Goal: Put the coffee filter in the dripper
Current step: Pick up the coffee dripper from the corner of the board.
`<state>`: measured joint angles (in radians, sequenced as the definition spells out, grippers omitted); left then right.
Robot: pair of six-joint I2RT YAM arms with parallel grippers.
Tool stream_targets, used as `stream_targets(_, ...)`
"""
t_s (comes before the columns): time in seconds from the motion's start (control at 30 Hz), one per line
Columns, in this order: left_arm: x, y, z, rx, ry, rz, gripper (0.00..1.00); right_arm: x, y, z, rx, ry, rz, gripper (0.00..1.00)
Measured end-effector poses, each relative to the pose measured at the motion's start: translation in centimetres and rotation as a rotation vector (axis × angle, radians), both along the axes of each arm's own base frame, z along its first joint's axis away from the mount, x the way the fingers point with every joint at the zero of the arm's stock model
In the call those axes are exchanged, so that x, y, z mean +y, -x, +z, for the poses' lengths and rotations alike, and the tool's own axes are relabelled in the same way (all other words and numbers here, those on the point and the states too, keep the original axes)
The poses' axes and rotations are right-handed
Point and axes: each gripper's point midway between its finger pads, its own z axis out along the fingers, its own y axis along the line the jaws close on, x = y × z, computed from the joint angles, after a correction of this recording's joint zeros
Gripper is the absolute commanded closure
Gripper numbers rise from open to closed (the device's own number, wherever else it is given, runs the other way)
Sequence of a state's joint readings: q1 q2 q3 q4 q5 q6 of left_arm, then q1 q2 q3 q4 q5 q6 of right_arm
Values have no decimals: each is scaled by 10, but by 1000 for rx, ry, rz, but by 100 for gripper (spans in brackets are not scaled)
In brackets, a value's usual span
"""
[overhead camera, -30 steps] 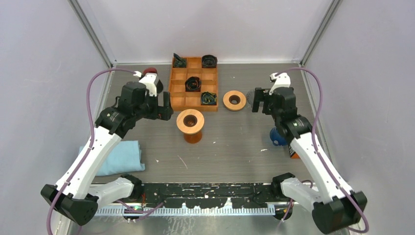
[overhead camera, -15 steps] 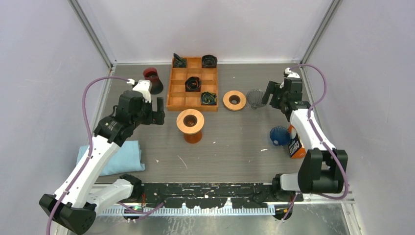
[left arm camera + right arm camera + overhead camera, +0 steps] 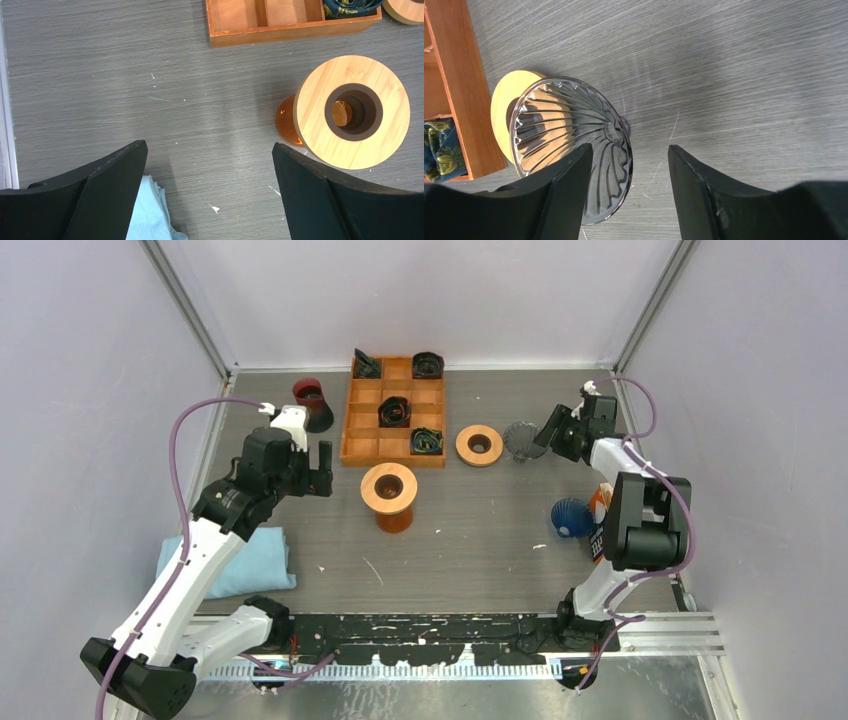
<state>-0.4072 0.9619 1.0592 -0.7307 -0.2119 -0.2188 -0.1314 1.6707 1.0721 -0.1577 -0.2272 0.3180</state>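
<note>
Grey wood-grain table [image 3: 470,550], flecked white, stands inside pale walls [image 3: 430,290]; left claw [image 3: 210,150] gapes wide above it; right claw [image 3: 630,150], half-open, straddles the rim of the glass dripper [image 3: 569,120]

The overhead camera looks down from behind the arms across the whole table [image 3: 470,550]. The left wrist camera faces down from one side of the wooden stand [image 3: 351,111]. The right one sits nearer still, at the glass dripper [image 3: 574,135]. All three show the tray [image 3: 364,422].
</note>
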Motion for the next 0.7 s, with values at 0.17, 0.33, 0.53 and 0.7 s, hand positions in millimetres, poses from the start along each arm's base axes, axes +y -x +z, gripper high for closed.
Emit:
stream_targets(0.17,2,0,-1,-1,-13,-2,1,7,-6,-16,25,-49,32,55)
stream_targets(0.33,3,0,-1,0,-17,-4,1,11,-12,-21,25,-83,46,79)
stream_targets(0.53,3,-1,-1,1,-16,-5,1,11,-13,-18,19,-112,49,97)
stream_targets(0.7,2,0,-2,4,-10,-10,1,12,-7,-15,32,-116,49,99)
